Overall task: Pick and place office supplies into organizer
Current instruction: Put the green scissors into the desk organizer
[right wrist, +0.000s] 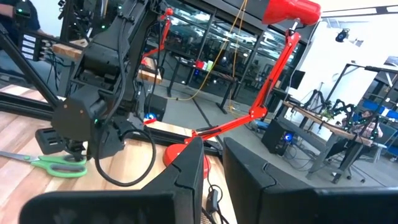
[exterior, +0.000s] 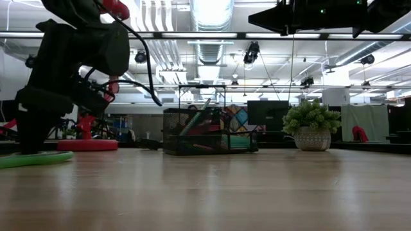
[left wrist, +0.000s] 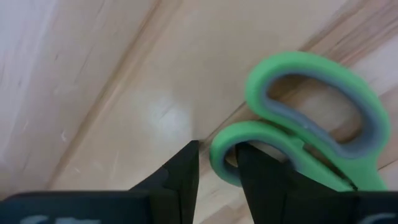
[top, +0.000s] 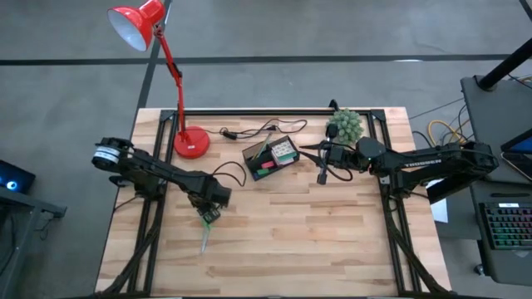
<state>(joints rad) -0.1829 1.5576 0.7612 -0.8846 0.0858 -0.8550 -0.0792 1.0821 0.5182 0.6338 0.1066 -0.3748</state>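
Green-handled scissors (top: 204, 234) lie flat on the wooden table, left of centre, with their blades toward the near edge. My left gripper (left wrist: 217, 152) points straight down over their handle end and is open. One finger stands outside the smaller handle loop (left wrist: 219, 160) and the other over that loop. The black organizer (top: 270, 158) sits at the far centre with several supplies inside. To its right, my right gripper (top: 322, 164) hangs level above the table, its fingers a narrow gap apart (right wrist: 212, 152) with nothing between them. My left gripper comes at the scissors from above, its fingers (left wrist: 186, 177) on either side of the smaller handle loop's rim (left wrist: 214, 163). Whether a finger touches the rim, I cannot tell. The scissors lie flat on the table (exterior: 29, 159).
A red desk lamp stands with its round base (top: 191, 143) at the far left, and a dark cable (top: 249, 131) runs behind the organizer. A small potted plant (top: 345, 124) sits at the far right. Bare wood stretches across the near half of the table (top: 299, 249).
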